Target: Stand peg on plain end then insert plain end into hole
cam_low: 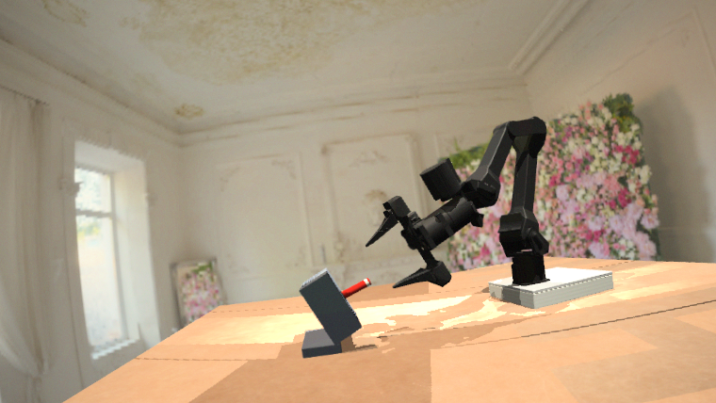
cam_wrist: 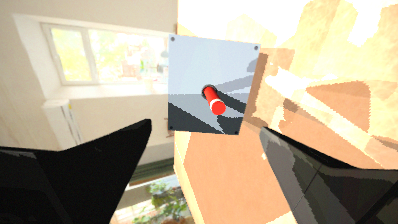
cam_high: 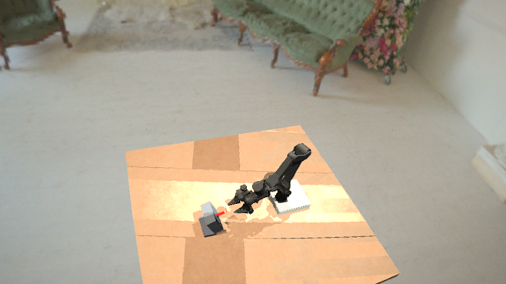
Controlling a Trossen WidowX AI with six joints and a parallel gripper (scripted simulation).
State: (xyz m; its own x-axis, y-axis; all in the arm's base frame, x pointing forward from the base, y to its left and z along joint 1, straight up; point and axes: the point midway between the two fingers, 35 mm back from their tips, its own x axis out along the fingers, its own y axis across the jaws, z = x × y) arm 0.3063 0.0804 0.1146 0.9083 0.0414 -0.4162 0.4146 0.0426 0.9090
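The red peg (cam_high: 220, 212) (cam_low: 355, 287) (cam_wrist: 212, 98) sits in the hole of the sloped panel (cam_high: 210, 215) (cam_low: 329, 306) (cam_wrist: 192, 65) and sticks out of its face at a slant. Its white-banded end points out toward the arm; its plain end is inside the hole, hidden. How deep it sits cannot be seen. My gripper (cam_high: 231, 207) (cam_low: 380, 266) (cam_wrist: 206, 127) is wide open and empty. It is back from the peg's banded end, with the fingertips on either side of the peg's line and not touching it.
The panel's dark foot (cam_low: 320, 344) rests on the wooden table (cam_high: 211, 268) (cam_low: 500, 370). The arm's white base plate (cam_high: 297, 202) (cam_low: 576, 285) is on the table behind the gripper. Patches of bright light and shadow cross the table top.
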